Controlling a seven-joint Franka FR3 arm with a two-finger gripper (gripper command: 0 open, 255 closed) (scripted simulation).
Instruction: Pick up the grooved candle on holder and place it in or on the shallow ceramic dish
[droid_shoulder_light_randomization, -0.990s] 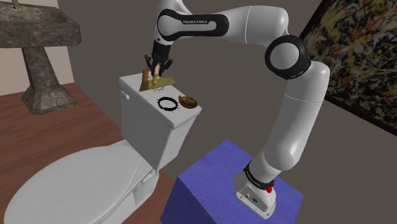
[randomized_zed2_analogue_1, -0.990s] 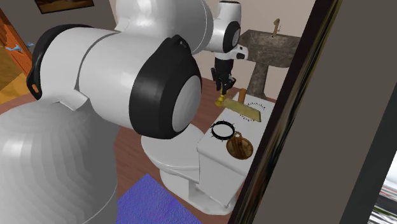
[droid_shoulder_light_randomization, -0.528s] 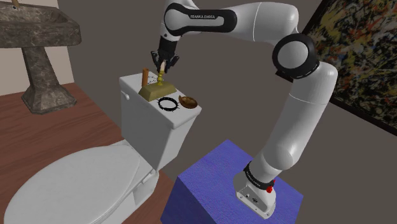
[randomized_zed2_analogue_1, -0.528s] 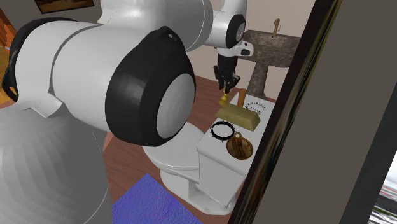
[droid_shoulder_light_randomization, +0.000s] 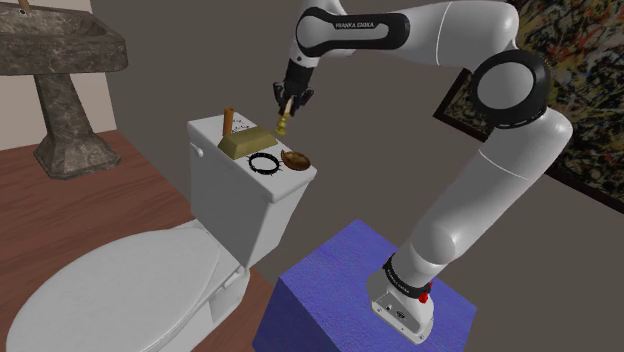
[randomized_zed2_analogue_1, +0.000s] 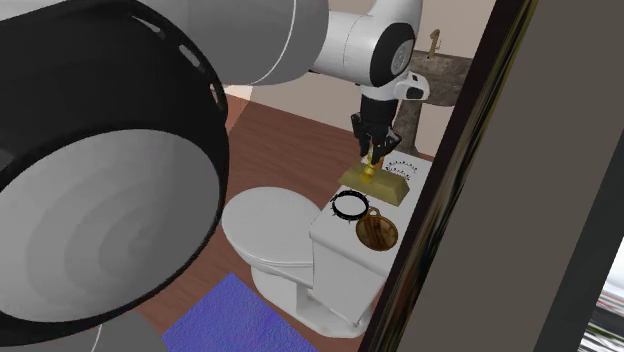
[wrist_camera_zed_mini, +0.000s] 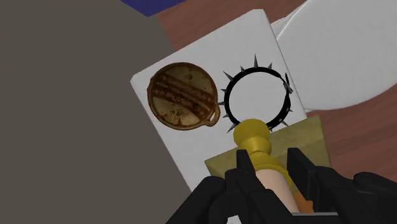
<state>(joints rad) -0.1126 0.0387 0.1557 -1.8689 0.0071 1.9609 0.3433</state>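
**Bathroom cistern top: candle (droid_shoulder_light_randomization: 284, 122) was up and on its way, dish (droid_shoulder_light_randomization: 295, 159) in sight**

Up on the white toilet tank lid (droid_shoulder_light_randomization: 207, 130), the candle had shifted in a single second. A second earlier the gripper (droid_shoulder_light_randomization: 287, 103) sat low at the back of the lid, down on the candle. Half a second on, it was lifting. At this moment the candle hung clear in the air, off the lid entirely, past the gold block (droid_shoulder_light_randomization: 243, 142) and nearly over the brown dish.

The wrist view settled the grip: both black fingers (wrist_camera_zed_mini: 244, 167) were closed tight against the pale candle body, and the gold holder (wrist_camera_zed_mini: 253, 135) pointed down ahead of them. Nothing slack showed there, so it was a proper clasp.

Below, the round brown dish (wrist_camera_zed_mini: 182, 95) lay on the lid, just beside the spiked black ring (wrist_camera_zed_mini: 257, 97). The holder's foot lined up nearer the ring than the dish.

By my reading, the pick was done and the carry was well along. What remained was a short sideways move to centre over the dish, then a gentle lowering. The risk was the ring: set down too early, the holder would land inside it or on its spikes rather than in the dish.
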